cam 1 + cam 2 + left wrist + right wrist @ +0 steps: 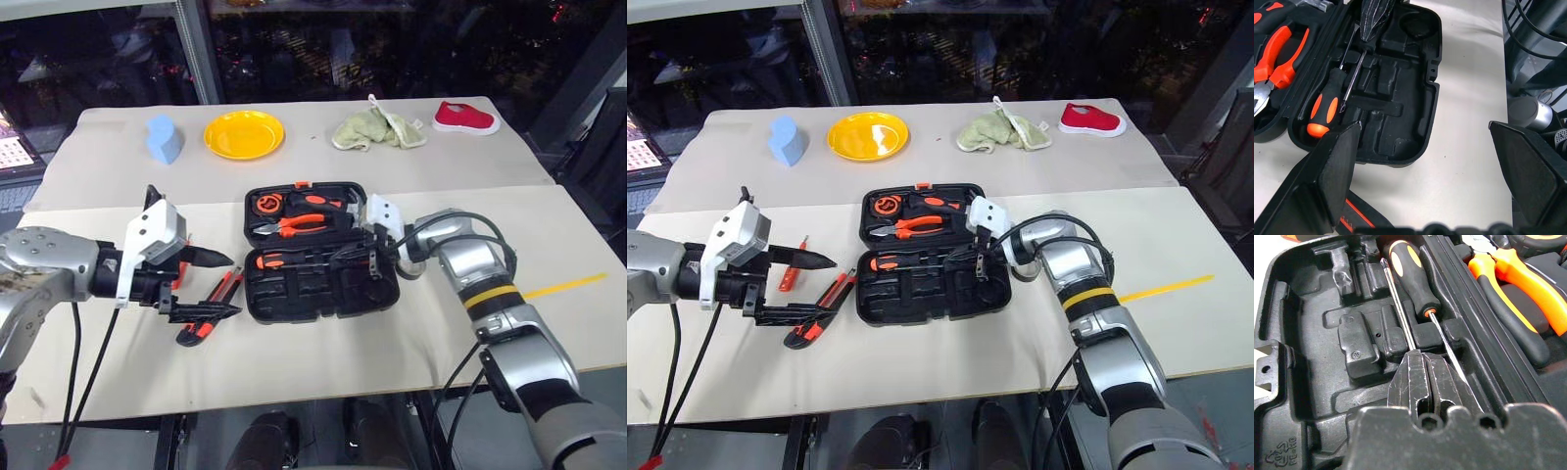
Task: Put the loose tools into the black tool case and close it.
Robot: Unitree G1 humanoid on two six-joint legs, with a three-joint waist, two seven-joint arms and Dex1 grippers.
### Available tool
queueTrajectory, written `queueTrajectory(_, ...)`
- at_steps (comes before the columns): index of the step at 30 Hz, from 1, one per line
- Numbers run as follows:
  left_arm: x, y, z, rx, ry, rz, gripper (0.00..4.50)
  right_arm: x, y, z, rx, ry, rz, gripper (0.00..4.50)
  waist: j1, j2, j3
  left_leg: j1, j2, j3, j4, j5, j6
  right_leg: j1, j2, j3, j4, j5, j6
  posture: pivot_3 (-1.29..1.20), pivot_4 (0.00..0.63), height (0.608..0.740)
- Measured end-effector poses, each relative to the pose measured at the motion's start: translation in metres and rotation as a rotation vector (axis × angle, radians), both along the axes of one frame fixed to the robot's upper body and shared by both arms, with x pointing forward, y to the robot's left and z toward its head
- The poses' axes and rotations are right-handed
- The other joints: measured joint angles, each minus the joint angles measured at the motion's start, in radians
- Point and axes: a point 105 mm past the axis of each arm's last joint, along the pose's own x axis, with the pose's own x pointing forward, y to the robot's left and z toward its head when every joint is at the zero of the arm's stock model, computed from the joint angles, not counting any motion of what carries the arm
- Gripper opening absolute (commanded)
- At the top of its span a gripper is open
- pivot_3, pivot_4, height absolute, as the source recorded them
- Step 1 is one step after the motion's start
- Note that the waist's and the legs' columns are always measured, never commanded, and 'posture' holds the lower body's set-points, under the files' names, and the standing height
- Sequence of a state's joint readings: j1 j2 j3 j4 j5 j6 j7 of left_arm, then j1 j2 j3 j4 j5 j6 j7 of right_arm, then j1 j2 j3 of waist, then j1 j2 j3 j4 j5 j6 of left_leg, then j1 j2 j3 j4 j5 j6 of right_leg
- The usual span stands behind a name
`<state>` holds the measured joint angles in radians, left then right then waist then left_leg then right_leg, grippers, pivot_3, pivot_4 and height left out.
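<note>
The black tool case (323, 294) lies open at the table's centre. One orange-and-black screwdriver (1411, 271) rests in its near half. My right gripper (1418, 357) reaches into that half and is shut on the thin metal shaft (1398, 306) of a second screwdriver, whose handle is hidden under the gripper. My left gripper (211, 286) hovers open just left of the case, above the orange-black utility knife (823, 304) on the table. A slim orange tester screwdriver (791, 274) lies beyond that gripper.
Orange-handled pliers (299, 223) and a tape measure (265, 205) sit in the case's far half. Along the back of the table are a blue block (164, 138), a yellow plate (244, 134), a green cloth (377, 129) and a red shoe (466, 117).
</note>
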<state>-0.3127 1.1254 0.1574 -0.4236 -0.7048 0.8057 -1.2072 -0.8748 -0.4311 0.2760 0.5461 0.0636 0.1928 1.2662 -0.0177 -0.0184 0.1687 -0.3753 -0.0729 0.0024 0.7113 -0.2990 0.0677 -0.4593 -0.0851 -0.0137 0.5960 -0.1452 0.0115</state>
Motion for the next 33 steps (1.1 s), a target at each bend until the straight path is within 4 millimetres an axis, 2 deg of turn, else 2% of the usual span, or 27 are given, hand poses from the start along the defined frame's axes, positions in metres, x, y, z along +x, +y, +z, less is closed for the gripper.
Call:
queueTrajectory(13, 0.005, -0.005, 0.002, 0.009, -0.017, -0.019, 4.50, 0.004, 0.007, -0.004, -0.145, -0.127, 0.055, 0.01, -0.001, 0.000, 0.000, 0.005, 0.000, 0.000, 0.000, 0.000, -0.001, 0.003, 0.001, 0.001, 0.001, 0.000, 0.000, 0.00, 0.150, 0.740)
queueTrajectory(18, 0.008, -0.007, 0.000, 0.004, -0.024, -0.029, 4.50, 0.005, 0.007, 0.000, -0.102, -0.080, 0.019, 0.01, -0.001, 0.000, 0.000, 0.004, 0.000, 0.000, 0.000, 0.000, -0.001, 0.003, 0.001, 0.001, 0.001, 0.000, -0.001, 0.00, 0.150, 0.740)
queueTrajectory(21, 0.011, -0.008, -0.002, -0.012, -0.019, -0.024, 4.50, 0.000, 0.006, 0.017, 0.035, -0.017, -0.022, 0.01, 0.001, 0.000, 0.000, 0.001, 0.000, 0.000, 0.000, 0.000, -0.001, 0.000, 0.001, 0.001, 0.001, 0.000, -0.001, 0.00, 0.150, 0.740)
queueTrajectory(23, 0.015, -0.011, -0.002, -0.042, -0.031, -0.010, 4.50, -0.009, 0.001, 0.049, 0.178, -0.005, -0.046, 0.01, 0.006, 0.001, 0.000, -0.005, 0.000, -0.001, 0.000, 0.000, 0.000, -0.004, 0.000, 0.000, 0.001, 0.001, -0.001, 0.00, 0.150, 0.740)
queueTrajectory(24, 0.018, -0.009, -0.003, -0.057, -0.036, 0.017, 4.50, -0.017, -0.006, 0.069, 0.241, -0.015, -0.055, 0.29, 0.010, 0.001, 0.000, -0.007, 0.000, -0.003, 0.000, 0.000, 0.000, -0.006, 0.000, -0.001, 0.001, 0.001, -0.001, 0.00, 0.150, 0.740)
queueTrajectory(27, 0.025, 0.005, -0.007, -0.083, -0.037, 0.138, 4.50, -0.046, -0.031, 0.101, 0.318, -0.026, -0.068, 1.01, 0.015, 0.001, 0.000, -0.009, 0.001, -0.004, 0.000, 0.000, 0.000, -0.007, 0.001, -0.002, 0.003, 0.001, -0.001, 0.00, 0.150, 0.740)
queueTrajectory(30, 0.020, 0.036, -0.016, -0.082, -0.003, 0.310, 4.50, -0.084, -0.041, 0.097, 0.331, 0.064, -0.022, 2.09, 0.006, 0.001, 0.000, -0.010, 0.002, -0.003, -0.002, -0.001, 0.001, -0.008, 0.001, 0.000, 0.001, 0.001, -0.001, 0.00, 0.150, 0.740)
queueTrajectory(33, -0.002, 0.071, -0.031, -0.050, 0.043, 0.490, 4.50, -0.106, -0.038, 0.098, 0.339, 0.099, 0.036, 3.11, -0.011, 0.001, 0.000, -0.009, 0.001, -0.001, -0.002, -0.001, 0.001, -0.010, -0.001, 0.002, 0.000, 0.001, -0.001, 0.00, 0.150, 0.740)
